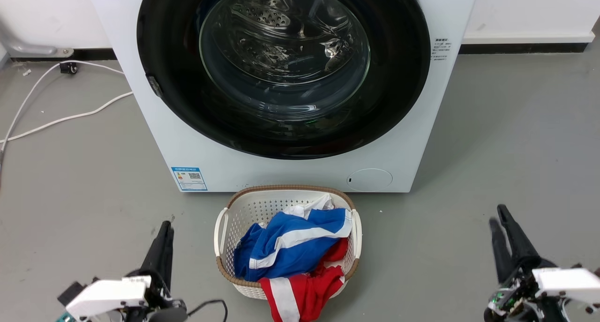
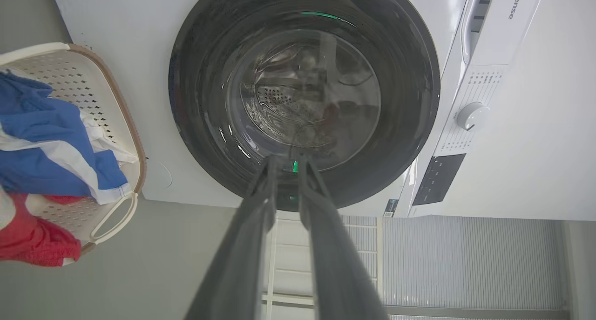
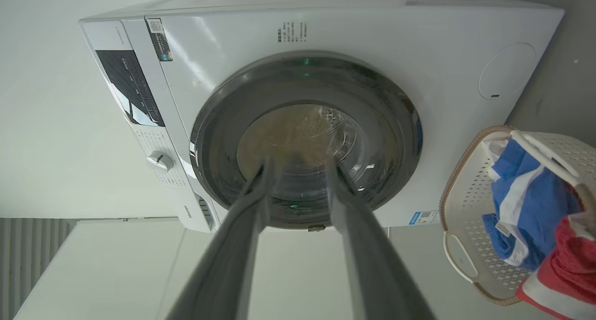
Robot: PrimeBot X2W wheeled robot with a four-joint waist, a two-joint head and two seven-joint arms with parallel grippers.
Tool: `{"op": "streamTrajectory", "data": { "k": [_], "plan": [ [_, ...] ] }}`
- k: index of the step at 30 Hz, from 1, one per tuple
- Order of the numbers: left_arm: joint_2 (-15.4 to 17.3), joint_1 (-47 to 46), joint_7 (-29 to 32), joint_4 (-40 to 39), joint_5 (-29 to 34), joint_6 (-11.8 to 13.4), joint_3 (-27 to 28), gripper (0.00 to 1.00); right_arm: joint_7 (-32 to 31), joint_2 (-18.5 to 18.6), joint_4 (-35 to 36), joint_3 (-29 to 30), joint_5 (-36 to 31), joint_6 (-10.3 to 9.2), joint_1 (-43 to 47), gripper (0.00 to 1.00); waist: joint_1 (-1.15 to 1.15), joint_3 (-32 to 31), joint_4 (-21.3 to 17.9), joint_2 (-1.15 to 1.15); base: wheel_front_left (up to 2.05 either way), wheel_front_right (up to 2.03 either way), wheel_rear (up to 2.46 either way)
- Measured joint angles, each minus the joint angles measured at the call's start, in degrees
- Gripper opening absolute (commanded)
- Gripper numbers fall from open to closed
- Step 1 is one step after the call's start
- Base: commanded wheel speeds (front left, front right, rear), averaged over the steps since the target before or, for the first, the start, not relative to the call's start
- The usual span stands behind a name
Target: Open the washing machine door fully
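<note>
Two tools well above the floor (image 1: 492, 139), both empty.
The left tool (image 1: 165, 228) has its fingers a slit apart, the right tool (image 1: 497, 215) spreads wider; both point toward the washing machine door (image 1: 283, 69), shut flat against the white machine (image 1: 140, 97) behind the laundry basket (image 1: 224, 228).

The grey floor (image 1: 497, 125) carries a white washing machine (image 1: 281, 174) at 12 o'clock. A laundry basket (image 1: 253, 209) stands close at the machine's 6 o'clock. White cables (image 1: 70, 118) trail at 9 o'clock.
</note>
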State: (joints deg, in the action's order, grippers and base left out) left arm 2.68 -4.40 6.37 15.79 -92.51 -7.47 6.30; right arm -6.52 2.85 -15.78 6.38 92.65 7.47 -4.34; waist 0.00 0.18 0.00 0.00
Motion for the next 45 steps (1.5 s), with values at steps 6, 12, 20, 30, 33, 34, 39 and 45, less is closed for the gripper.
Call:
{"op": "streamTrajectory", "data": {
  "k": [6,12,20,30,33,34,39,45],
  "plan": [
    [-0.1,0.8,-1.7,-1.0,1.5,0.1,0.0,1.00,1.6,-0.1,0.1,0.1,-1.5,-0.07,0.9,1.00,0.00,0.0,-0.1,0.00,0.00,0.00,0.00],
    [-0.1,0.9,-3.8,-4.8,11.0,1.4,0.7,1.00,3.8,-0.1,2.9,1.1,-9.8,-0.07,1.8,1.00,0.00,0.1,-0.2,0.00,0.00,0.00,0.00],
    [-0.1,2.1,-6.2,-9.5,25.5,5.6,-1.6,1.00,6.3,-0.1,8.5,0.6,-25.1,-0.07,2.9,1.00,0.00,0.3,-0.3,0.00,0.00,0.00,0.00],
    [0.6,3.3,-8.3,-11.9,38.6,9.4,-4.0,1.00,8.4,-0.1,13.5,-1.5,-41.4,-0.07,4.2,1.00,0.00,0.3,-0.4,0.00,0.00,0.00,0.00],
    [1.7,3.6,-9.2,-12.6,43.0,11.3,-5.6,1.00,9.2,-0.1,14.6,-2.4,-47.1,-0.07,4.8,1.00,0.00,0.4,-0.4,0.00,0.00,0.00,0.00],
    [1.9,3.7,-9.4,-12.8,44.0,11.8,-6.0,1.00,9.5,-0.1,14.8,-2.5,-48.4,-0.07,5.0,1.00,0.00,0.4,-0.4,0.00,0.00,0.00,0.00],
    [3.3,4.1,-10.5,-13.7,48.8,14.4,-8.4,1.00,10.6,-0.1,15.5,-3.0,-54.8,-0.07,6.1,1.00,0.00,0.4,-0.5,0.00,0.00,0.00,0.00],
    [4.8,4.2,-11.5,-14.4,52.0,16.0,-10.2,1.00,11.6,-0.1,15.9,-3.0,-59.7,-0.07,6.8,1.00,0.00,0.4,-0.6,0.00,0.00,0.00,0.00]
  ]
}}
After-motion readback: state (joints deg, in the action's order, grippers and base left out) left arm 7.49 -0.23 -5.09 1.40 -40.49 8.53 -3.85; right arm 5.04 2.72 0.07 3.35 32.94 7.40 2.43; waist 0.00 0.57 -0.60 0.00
